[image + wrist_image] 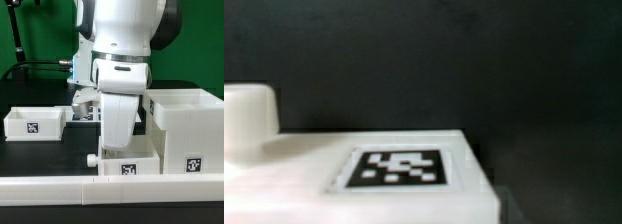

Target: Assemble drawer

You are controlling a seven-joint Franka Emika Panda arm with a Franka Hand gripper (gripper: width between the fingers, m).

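A small white tray [128,165] with a tag on its front and a knob [92,158] sits at the front centre, against the long rail. My gripper [116,146] reaches straight down onto this tray, and its fingertips are hidden by the hand and the tray wall. The wrist view is mostly black table top, with the tray's tagged white face [402,168] at its lower left, very close and blurred, with a rounded white knob-like part [246,118] beside it; no fingers show there. A second tray [35,122] lies at the exterior view's left. The big boxy housing [185,122] stands at the right.
The long low white rail [60,187] runs along the front edge, just before the centre tray and the housing. The table top [40,150] is black. A green backdrop and cables are behind the arm.
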